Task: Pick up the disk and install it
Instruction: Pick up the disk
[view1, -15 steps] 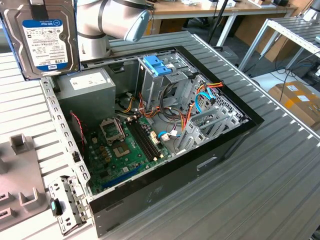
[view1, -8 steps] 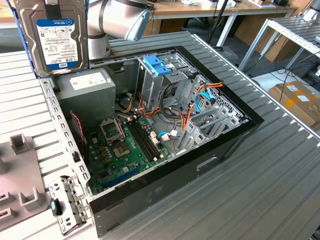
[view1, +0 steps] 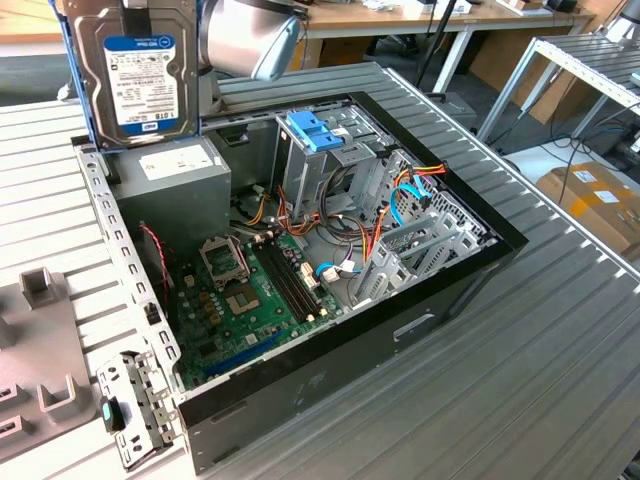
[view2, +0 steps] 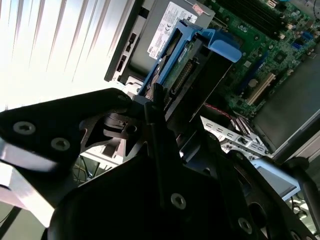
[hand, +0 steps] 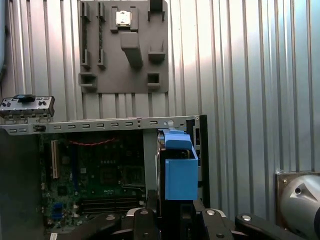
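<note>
Jaws pinched tight on one end of the flat grey-metal hard disk (view1: 140, 75), with its pale label and light blue plastic carrier rail, so the gripper (view2: 151, 102) carries the whole weight and the drive touches nothing else. In both wrist views the black fingers (hand: 140, 222) sit on either side of its thin edge, with the blue rail jutting out beyond them.

In the exterior view the hard disk hangs upright at the upper left, label facing the camera. It is above the corner of the open black desktop computer case (view1: 450, 290), just over the large grey power-supply box (view1: 180, 190). It is not yet seated in any bay.

The case lies on its side with the panel off, on the ribbed grey metal table (view1: 560, 380). That seems meant to leave the green motherboard (view1: 250, 300) and the tall metal drive cage with the blue plastic latch (view1: 315, 135) open from above. Holding the drive on edge by one end probably keeps its free end and rail clear for fitting.

A flat grey plastic fixture plate (hand: 125, 45) lies on the table outside the case wall, well apart from the work, and a small perforated metal port plate (hand: 27, 104) rests beside it
</note>
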